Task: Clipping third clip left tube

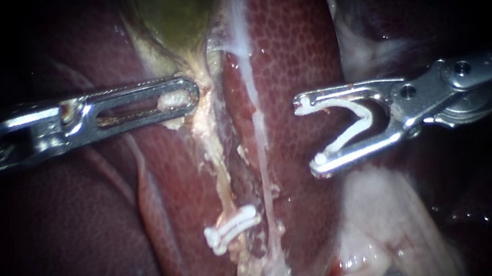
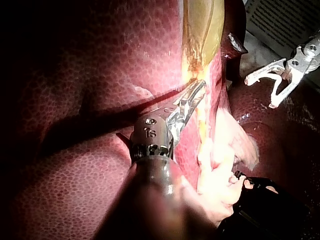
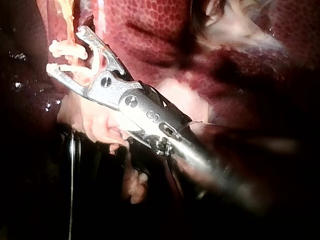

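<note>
right tool (image 1: pixel 310 133), centre right, grasps an open clip (image 1: pixel 358 121) short of the left tube (image 1: pixel 215 157). left tool (image 1: pixel 188 94) clamps the gallbladder (image 1: pixel 175 2). next: straddle that tube.

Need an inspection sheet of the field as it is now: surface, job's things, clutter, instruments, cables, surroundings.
Surface: liver, wet and glossy; gallbladder at the top of the endoscope view.
Job's things: left tube, pale, carries two closed clips; no other clip shows on it.
Clutter: nothing seen.
Instruments: left instrument, jaws shut on the pale tissue just below the gallbladder. Right instrument, jaws wide apart with an open clip seated in both, clear of the tube.
Cables: nothing seen.
Surroundings: dark; a pale panel shows beyond the liver in the left wrist view.
</note>
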Tool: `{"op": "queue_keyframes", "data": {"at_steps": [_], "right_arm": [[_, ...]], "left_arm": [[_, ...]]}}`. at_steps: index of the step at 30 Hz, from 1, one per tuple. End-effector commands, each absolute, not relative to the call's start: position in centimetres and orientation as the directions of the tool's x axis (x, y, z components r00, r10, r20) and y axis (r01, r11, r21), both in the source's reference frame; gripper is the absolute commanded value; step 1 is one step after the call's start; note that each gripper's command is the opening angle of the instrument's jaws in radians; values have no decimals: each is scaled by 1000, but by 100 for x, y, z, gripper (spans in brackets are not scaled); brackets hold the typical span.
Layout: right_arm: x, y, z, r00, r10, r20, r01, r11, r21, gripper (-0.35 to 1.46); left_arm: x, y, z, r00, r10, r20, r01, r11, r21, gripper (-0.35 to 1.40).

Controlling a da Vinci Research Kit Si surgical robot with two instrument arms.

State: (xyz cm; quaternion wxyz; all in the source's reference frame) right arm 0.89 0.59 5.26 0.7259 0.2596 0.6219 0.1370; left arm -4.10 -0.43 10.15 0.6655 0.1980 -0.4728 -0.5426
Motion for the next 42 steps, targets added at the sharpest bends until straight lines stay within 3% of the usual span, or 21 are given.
{"op": "queue_keyframes", "data": {"at_steps": [1,12,28,42], "right_arm": [[89,58,526,189,522,-832,124,828,547,60],[90,57,527,188,521,-832,123,828,547,60],[97,55,529,184,521,-834,126,829,545,60],[132,38,555,176,503,-846,150,836,528,60]], "left_arm": [[-410,-43,1015,-36,-909,414,535,333,777,-21],[-383,-26,995,-33,-915,402,534,324,781,-21],[-338,-8,951,-97,-908,407,536,297,790,-21],[-338,-11,949,-99,-908,408,539,296,789,-21]]}}
